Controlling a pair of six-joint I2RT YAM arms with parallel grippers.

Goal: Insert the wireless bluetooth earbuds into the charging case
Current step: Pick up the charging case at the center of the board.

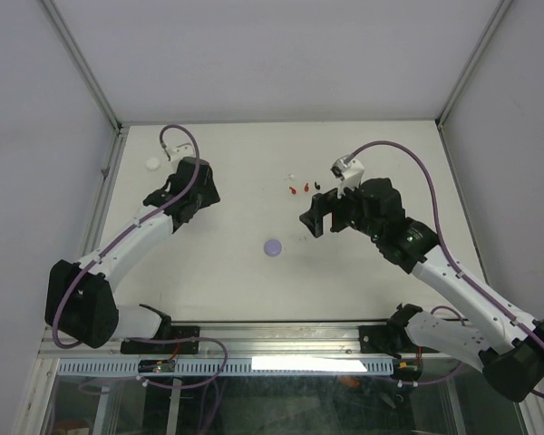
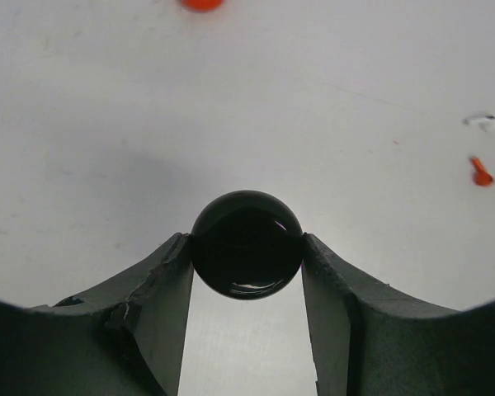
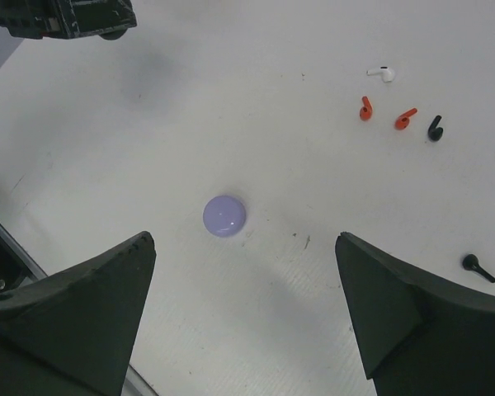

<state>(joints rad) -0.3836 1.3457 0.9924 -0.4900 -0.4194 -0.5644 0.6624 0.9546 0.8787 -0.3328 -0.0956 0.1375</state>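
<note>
While left pincer (image 2: 246,241) is clamping the black round case (image 2: 246,221), right pincer (image 3: 243,239) is hanging wide; should be centring over 1 black earbud (image 3: 435,128) before closing.

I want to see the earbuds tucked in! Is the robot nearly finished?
Not nearly. Done: nothing yet; the white earbud, two red earbuds and two black earbuds all lie loose on the table. In hand: the left gripper pinches a round black case; the right gripper is open and empty near the lavender case. Left: every earbud has to go into a case.
</note>
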